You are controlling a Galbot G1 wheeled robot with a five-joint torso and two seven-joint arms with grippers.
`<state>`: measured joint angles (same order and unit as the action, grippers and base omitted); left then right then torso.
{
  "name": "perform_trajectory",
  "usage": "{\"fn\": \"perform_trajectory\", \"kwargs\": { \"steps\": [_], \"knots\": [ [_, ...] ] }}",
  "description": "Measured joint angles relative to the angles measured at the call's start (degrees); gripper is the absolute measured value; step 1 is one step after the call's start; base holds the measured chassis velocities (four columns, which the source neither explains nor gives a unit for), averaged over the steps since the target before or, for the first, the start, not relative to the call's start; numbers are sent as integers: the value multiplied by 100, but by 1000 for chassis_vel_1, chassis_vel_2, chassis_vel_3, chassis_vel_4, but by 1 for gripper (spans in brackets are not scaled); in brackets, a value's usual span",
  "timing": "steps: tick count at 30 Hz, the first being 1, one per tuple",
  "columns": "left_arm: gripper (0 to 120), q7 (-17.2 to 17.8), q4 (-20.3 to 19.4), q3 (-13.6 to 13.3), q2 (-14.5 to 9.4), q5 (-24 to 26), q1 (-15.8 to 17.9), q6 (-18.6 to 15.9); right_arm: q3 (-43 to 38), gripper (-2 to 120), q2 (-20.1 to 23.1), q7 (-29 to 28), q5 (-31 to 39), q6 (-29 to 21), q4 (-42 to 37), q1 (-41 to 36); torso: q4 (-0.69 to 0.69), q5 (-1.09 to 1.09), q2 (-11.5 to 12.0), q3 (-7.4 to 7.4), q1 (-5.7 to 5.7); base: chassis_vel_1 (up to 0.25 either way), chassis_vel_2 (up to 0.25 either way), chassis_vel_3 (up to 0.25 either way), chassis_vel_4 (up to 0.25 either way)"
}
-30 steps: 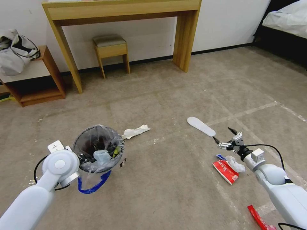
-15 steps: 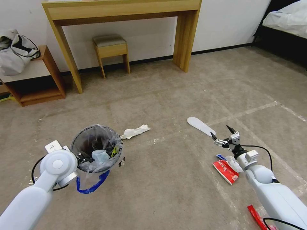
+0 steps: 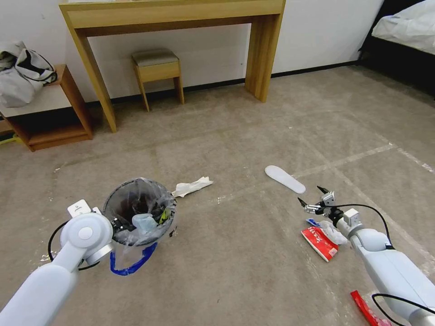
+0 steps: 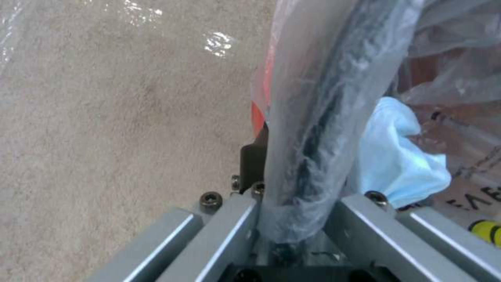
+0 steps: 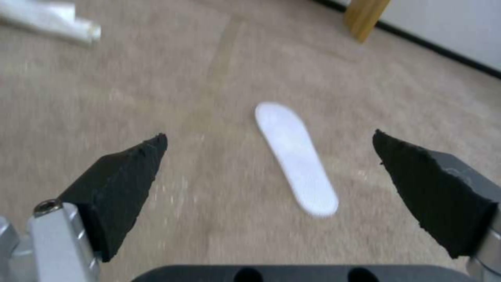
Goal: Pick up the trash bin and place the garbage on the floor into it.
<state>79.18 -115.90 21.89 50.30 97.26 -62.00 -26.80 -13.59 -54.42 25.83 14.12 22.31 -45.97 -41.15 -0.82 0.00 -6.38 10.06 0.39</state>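
The trash bin (image 3: pixel 139 213), a small bucket lined with clear plastic and a blue drawstring, hangs at the lower left. My left gripper (image 3: pixel 115 224) is shut on its bag-covered rim (image 4: pixel 313 137). A pale-blue mask (image 4: pixel 402 156) lies inside the bin. My right gripper (image 3: pixel 310 194) is open just short of the near end of a flat white insole-shaped piece (image 3: pixel 284 179) on the floor (image 3: pixel 244 253). In the right wrist view that piece (image 5: pixel 295 156) lies ahead between the spread fingers. Under the right forearm lie a red-and-white packet (image 3: pixel 319 242) and a crumpled white-and-blue wrapper (image 3: pixel 332 231).
Crumpled white paper (image 3: pixel 192 186) lies just beyond the bin, and a red wrapper (image 3: pixel 367 310) near the lower right edge. A wooden desk (image 3: pixel 172 18) with a stool (image 3: pixel 156 68) stands at the back wall, a low shelf (image 3: pixel 50 113) at the left and a bed (image 3: pixel 403 31) at the far right.
My right gripper has shifted slightly left and down beside the white piece's near end, still open, and its forearm has dropped lower. The bin swayed a little left, then came back.
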Motion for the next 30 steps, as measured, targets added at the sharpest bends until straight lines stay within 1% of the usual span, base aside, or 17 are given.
{"fn": "perform_trajectory", "kwargs": {
  "steps": [7, 9, 21, 23, 26, 30],
  "knots": [
    [0, -3, -42, 13, -21, -14, -77, -1, 29, 100, -74, 325, -130, -7, 456, 169, 0, 0, -1, 0, 0, 0, 0, 0, 0],
    [0, -3, -72, 33, -45, -20, -109, -2, 43, 100, -124, 448, -262, -8, 722, 275, 0, 1, -1, 0, 0, 0, 0, 0, 0],
    [0, 6, -163, 64, -48, -52, -215, 8, 37, 100, -310, 539, -875, -16, 1604, 598, -1, 1, 0, 0, 0, 0, 0, 0, 0],
    [0, 14, -195, 66, -48, -59, -244, 12, 46, 100, -374, 518, -991, -144, 1820, 696, 0, 0, -1, 0, 0, 0, 0, 0, 0],
    [0, 15, -208, 70, -46, -59, -263, 12, 71, 100, -391, 469, -1001, -237, 1879, 719, 1, -1, -1, 0, 0, 0, 0, 0, 0],
    [0, 19, -248, 93, -40, -65, -314, 12, 106, 100, -417, 291, -1014, -491, 1999, 742, 0, 0, -1, 0, 0, 0, 0, 0, 0]
  ]
}}
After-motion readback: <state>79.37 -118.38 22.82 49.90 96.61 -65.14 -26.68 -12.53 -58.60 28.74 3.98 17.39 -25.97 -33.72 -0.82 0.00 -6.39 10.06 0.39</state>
